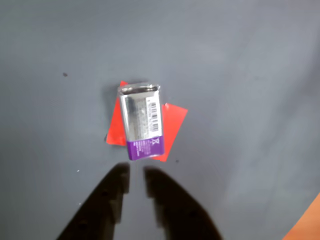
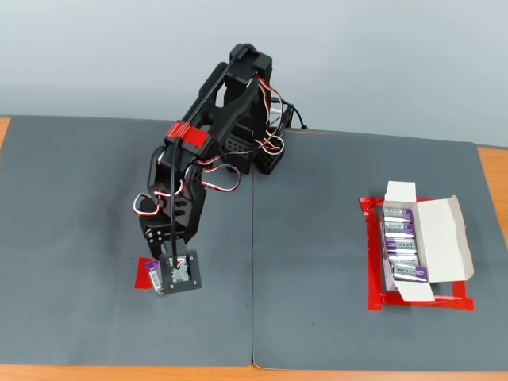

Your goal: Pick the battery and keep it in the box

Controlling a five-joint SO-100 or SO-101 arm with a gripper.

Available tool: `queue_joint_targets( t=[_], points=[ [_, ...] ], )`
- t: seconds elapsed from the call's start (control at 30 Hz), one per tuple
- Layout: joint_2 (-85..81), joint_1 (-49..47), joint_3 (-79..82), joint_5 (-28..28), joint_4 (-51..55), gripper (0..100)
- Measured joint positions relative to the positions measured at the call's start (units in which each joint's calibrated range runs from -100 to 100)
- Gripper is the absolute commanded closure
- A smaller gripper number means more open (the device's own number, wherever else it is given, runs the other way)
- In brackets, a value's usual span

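Observation:
A battery (image 1: 143, 122) lies flat on a red tape patch (image 1: 172, 125), its purple end toward me and its silver labelled body pointing away. In the wrist view my gripper (image 1: 137, 172) hovers just short of the purple end. Its two dark fingers stand a narrow gap apart with nothing between them. In the fixed view the gripper (image 2: 167, 279) hangs over the same battery (image 2: 156, 277) at the mat's left front. The white box (image 2: 444, 238) lies open at the right with several batteries (image 2: 402, 248) in a row inside.
A red tape frame (image 2: 373, 302) surrounds the box. The arm's base (image 2: 254, 151) stands at the back middle of the grey mat (image 2: 317, 317). Orange table (image 1: 307, 227) shows at the wrist view's lower right corner.

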Motion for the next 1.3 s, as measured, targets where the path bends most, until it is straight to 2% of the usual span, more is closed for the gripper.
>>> queue_joint_targets(
  t=[0.13,0.27,1.3],
  points=[
    [1.27,-0.07,-0.18,0.00,0.00,72],
    [1.44,-0.07,-0.18,0.00,0.00,65],
    [11.64,-1.18,-0.45,0.00,-1.82,66]
  ],
)
